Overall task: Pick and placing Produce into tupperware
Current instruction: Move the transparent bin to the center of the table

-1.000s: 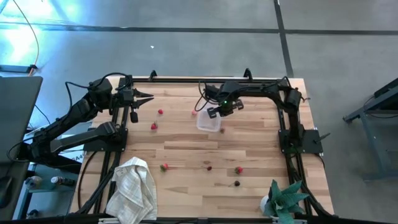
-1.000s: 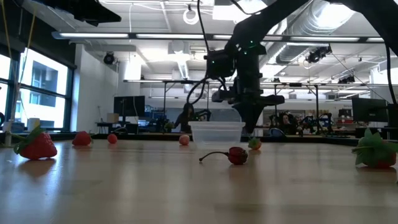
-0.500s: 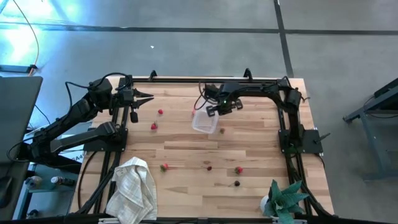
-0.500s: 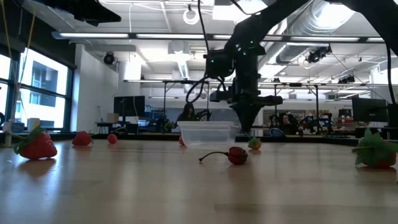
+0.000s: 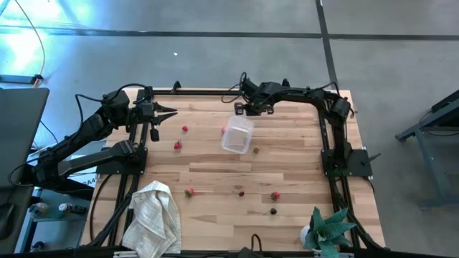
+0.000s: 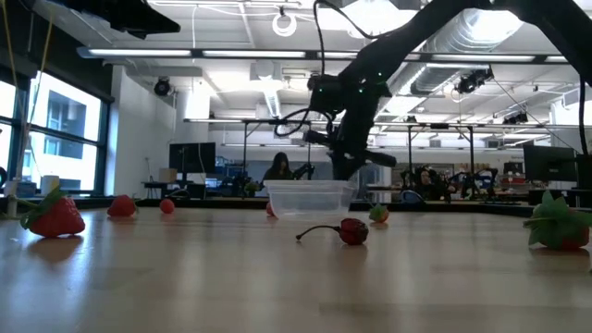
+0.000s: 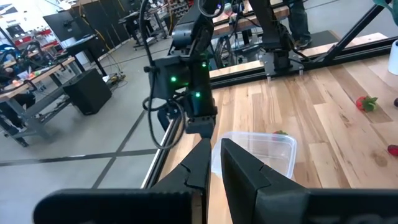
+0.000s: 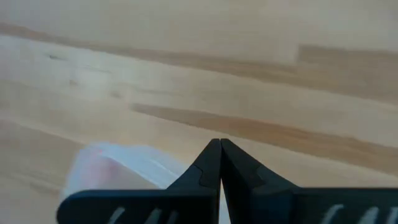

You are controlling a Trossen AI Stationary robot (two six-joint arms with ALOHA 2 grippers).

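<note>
Light wood plank table (image 5: 215,172) sitting in a black frame on grey concrete floor; the low view is looking into an open workshop with desks, monitors and ceiling ducts.

Going left to right: white cloth towel (image 5: 152,218) lying at the near left corner. Left gripper (image 5: 170,112) waiting at the far left of the table, fingers together, empty. Small red strawberries lying just right of it (image 5: 185,130) (image 5: 177,145), another (image 5: 190,192) nearer the front.

Clear tupperware (image 5: 238,135) resting upright on the table at far centre, long axis running near-far with a slight tilt to the right at the far end. It's see-through, rounded corners, rim showing; a reddish piece is showing at its left edge, can't tell if inside.

Right gripper (image 5: 242,109) hovering just beyond the container's far end, fingers pressed together, holding nothing. Dark cherry (image 5: 241,193), strawberry (image 5: 275,195) and another dark piece (image 5: 273,211) lying front right; teal plant (image 5: 326,228) at the near right corner.
</note>
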